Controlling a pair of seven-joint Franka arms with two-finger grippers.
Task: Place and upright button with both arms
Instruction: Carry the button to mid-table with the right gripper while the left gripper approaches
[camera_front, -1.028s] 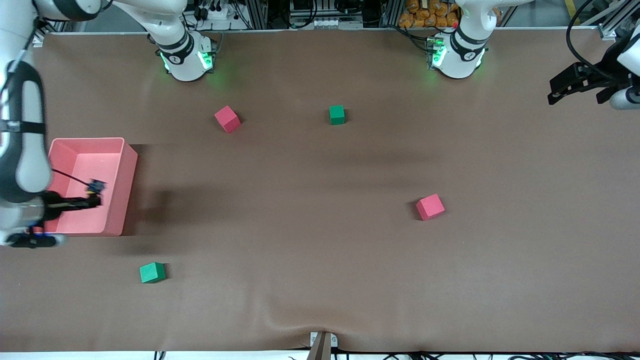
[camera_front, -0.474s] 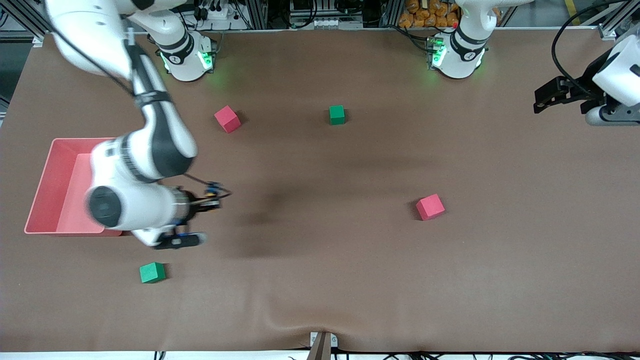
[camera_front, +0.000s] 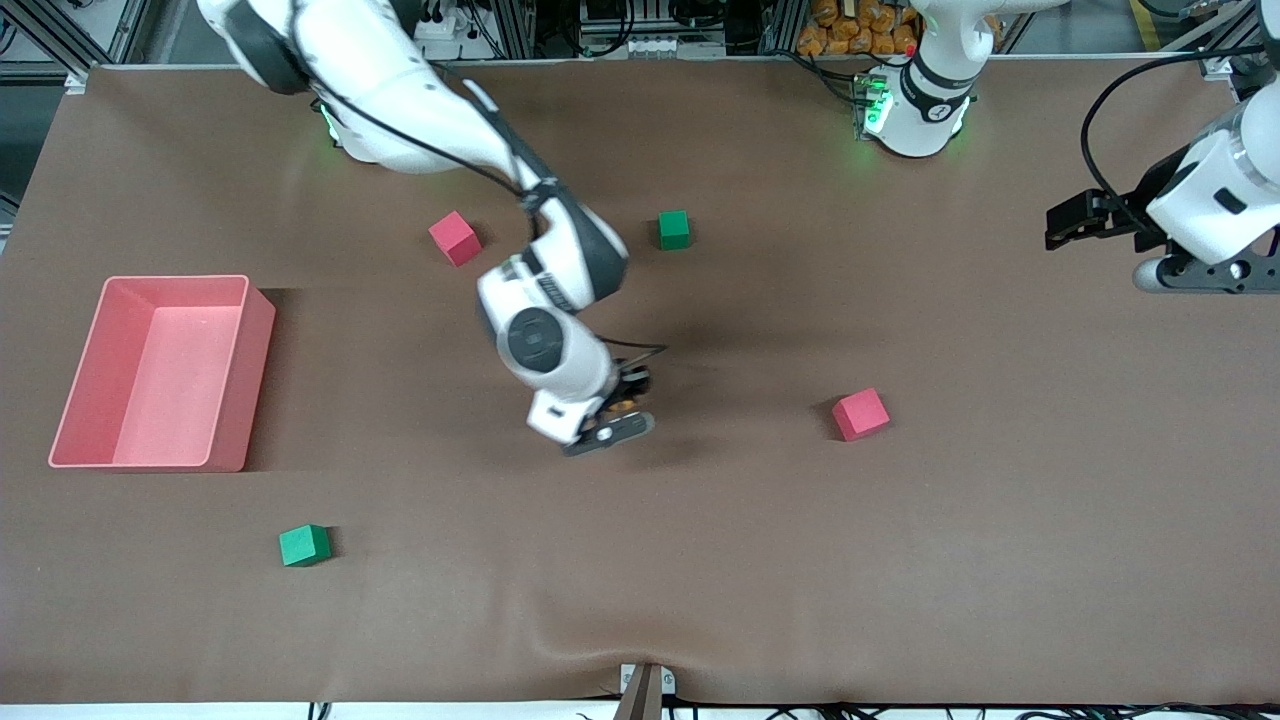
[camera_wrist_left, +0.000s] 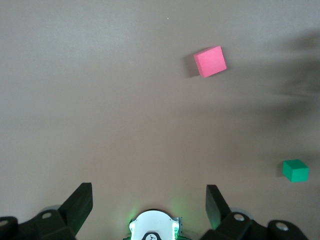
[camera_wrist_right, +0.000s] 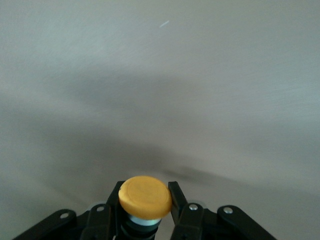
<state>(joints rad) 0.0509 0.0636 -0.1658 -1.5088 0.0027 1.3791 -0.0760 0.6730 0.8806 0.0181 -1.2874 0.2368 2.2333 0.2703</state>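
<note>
The button (camera_wrist_right: 145, 196) has a round orange cap and sits between the black fingers of my right gripper (camera_wrist_right: 145, 200), which is shut on it. In the front view the right gripper (camera_front: 630, 392) hangs low over the middle of the table, and only a bit of orange of the button (camera_front: 622, 405) shows under the wrist. My left gripper (camera_front: 1052, 228) is open and empty, up over the left arm's end of the table. In the left wrist view its fingers (camera_wrist_left: 80, 202) stand wide apart around the white, green-lit base of an arm.
A pink bin (camera_front: 240, 370) stands at the right arm's end. Pink cubes (camera_front: 455, 238) (camera_front: 860, 413) and green cubes (camera_front: 674, 229) (camera_front: 304, 545) lie scattered. The left wrist view shows a pink cube (camera_wrist_left: 210, 61) and a green cube (camera_wrist_left: 295, 170).
My right arm has swung from the pink bin to over the middle of the table with the button in its gripper. The left gripper has drifted a little toward the middle.
</note>
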